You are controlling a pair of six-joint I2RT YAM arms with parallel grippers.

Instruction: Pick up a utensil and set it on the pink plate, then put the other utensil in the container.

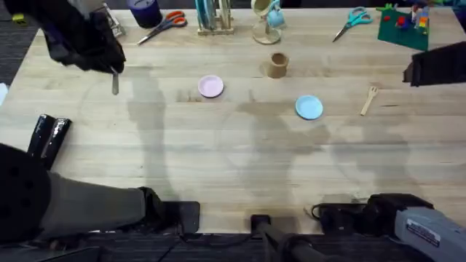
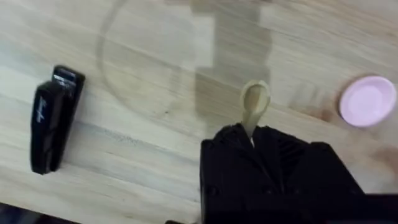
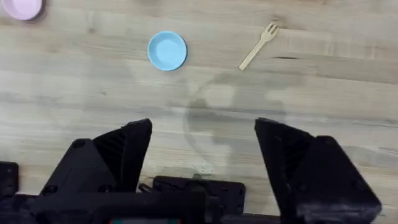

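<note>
Overhead: the left gripper [image 1: 111, 64] is raised over the table's far left, with the spoon [image 1: 115, 84] hanging from its jaws, handle pinched and bowl down, clear of the wood. The pink plate [image 1: 210, 86] lies well off to that gripper's right; the cup [image 1: 277, 65] stands beyond it. The fork [image 1: 369, 100] lies flat, near the blue plate [image 1: 309, 107], untouched. The right arm is drawn back at the right edge.

Left wrist: the jaws are closed on the spoon [image 2: 254, 103], whose bowl projects straight out ahead of them. The pink plate [image 2: 368, 101] sits ahead and to one side, well apart. A black stapler [image 2: 53, 118] lies to the other side. Judgement: the spoon is held high for carrying to the plate.

Right wrist: the right gripper [image 3: 204, 158] has its jaws wide and empty, presumably ready for the fork [image 3: 259, 45], which lies ahead, well apart.
</note>
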